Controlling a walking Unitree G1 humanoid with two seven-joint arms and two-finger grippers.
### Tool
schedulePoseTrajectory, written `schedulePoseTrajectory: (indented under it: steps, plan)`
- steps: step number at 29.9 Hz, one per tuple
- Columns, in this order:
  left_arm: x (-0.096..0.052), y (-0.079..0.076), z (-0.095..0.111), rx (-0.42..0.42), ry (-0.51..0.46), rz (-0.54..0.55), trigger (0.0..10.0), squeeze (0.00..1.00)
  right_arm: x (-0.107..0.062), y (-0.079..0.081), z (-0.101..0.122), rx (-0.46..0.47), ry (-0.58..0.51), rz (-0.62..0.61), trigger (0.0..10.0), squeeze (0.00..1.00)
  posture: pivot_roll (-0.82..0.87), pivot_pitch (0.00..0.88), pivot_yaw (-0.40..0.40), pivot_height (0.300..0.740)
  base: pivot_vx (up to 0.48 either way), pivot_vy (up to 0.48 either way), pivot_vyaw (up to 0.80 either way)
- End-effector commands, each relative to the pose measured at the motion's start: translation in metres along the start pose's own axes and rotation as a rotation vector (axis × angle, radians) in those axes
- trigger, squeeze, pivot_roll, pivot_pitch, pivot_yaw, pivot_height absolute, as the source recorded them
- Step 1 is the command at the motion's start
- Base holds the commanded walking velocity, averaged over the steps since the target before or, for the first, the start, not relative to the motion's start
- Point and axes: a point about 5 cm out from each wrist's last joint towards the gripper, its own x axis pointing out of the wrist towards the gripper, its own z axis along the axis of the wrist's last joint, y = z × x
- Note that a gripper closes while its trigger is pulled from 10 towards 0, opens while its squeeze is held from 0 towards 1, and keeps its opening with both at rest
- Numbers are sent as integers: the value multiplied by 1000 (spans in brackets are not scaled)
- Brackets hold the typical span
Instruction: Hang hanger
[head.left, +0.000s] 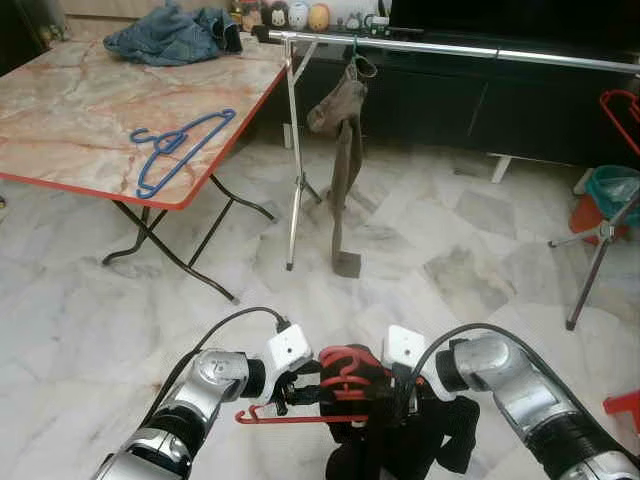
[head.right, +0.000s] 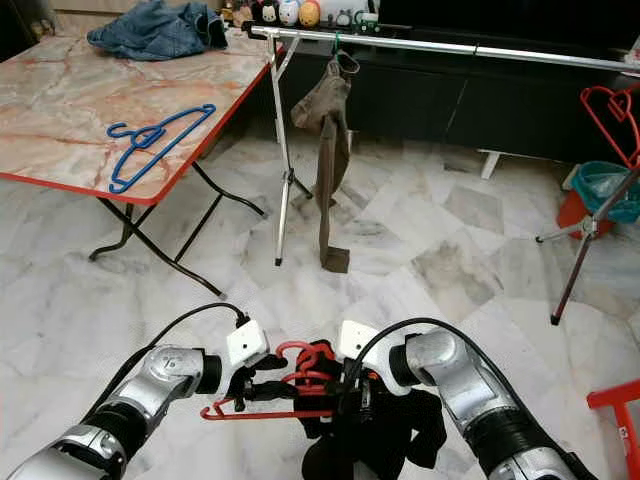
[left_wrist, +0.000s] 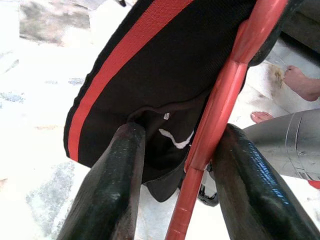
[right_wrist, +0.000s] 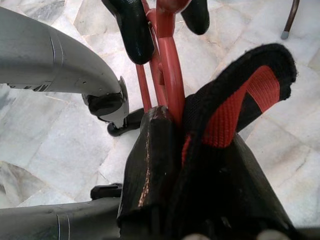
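Red hanger (head.left: 300, 417) between both claws

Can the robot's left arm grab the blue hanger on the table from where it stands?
Probably not. The left gripper is open around the red hanger with the black garment low by the robot's body, and the blue hanger lies far off on the marble table, across open floor.

Table (head.left: 60, 120) at ten o'clock, a hanger (head.left: 180, 148) on it, clothes (head.left: 170, 35) at its far end. Rail (head.left: 450, 48) at twelve, behind.
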Motion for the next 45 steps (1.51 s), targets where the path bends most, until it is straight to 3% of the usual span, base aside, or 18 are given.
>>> schedulePoseTrajectory:
  steps: [1, 41, 42, 45]
  plan:
    - [0, -2, -4, 12, 35, -14, 0, 0, -1, -1, 9, -41, -8, 8, 10000, 0, -43, 71, -19, 740, 0, 0, 0]
    - [0, -2, -4, 10, -3, 12, 0, 0, 0, -2, 12, -44, -19, 1, 10000, 0, -46, 72, -25, 740, 0, 0, 0]
    - [0, -1, -4, 11, -4, 11, 0, 0, 0, -2, 12, -44, -21, 0, 10000, 941, -46, 72, -25, 740, 0, 0, 0]
    - [0, -1, -3, 13, -6, 11, 0, 0, -1, 0, 12, -40, -29, 17, 10000, 1000, -47, 72, -26, 740, 0, 0, 0]
